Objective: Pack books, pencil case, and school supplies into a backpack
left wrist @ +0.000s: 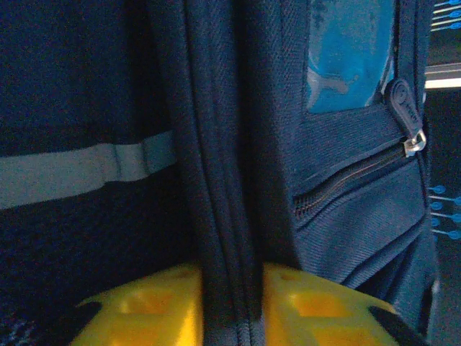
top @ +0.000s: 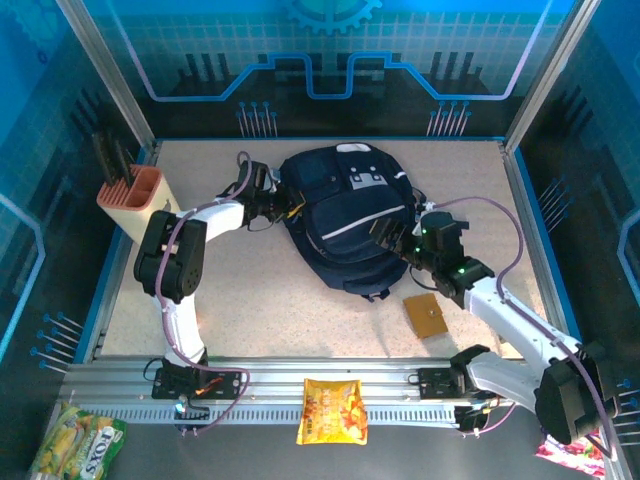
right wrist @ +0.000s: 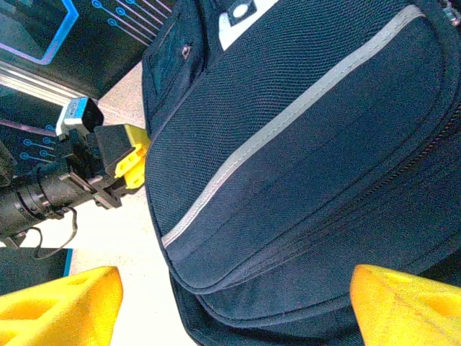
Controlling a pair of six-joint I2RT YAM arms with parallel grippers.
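The navy backpack [top: 345, 215] lies flat in the middle of the table, its zips closed. My left gripper [top: 280, 205] is at its left edge, yellow fingers [left wrist: 137, 310] shut on a fold of the backpack fabric [left wrist: 230, 216] along a seam. My right gripper [top: 395, 238] is at the bag's right side, open wide, its fingers [right wrist: 57, 303] standing either side of the backpack's rounded edge [right wrist: 288, 216] without pinching it. A tan-brown square school supply [top: 426, 315] lies on the table right of the bag. The books and pencil case are out of view.
A peach-and-cream holder [top: 135, 200] with black tools stands at the far left. A yellow snack bag [top: 333, 410] lies on the front rail, a green one [top: 75, 445] at the bottom left, a pink one [top: 575, 455] at the bottom right. Blue walls ring the table.
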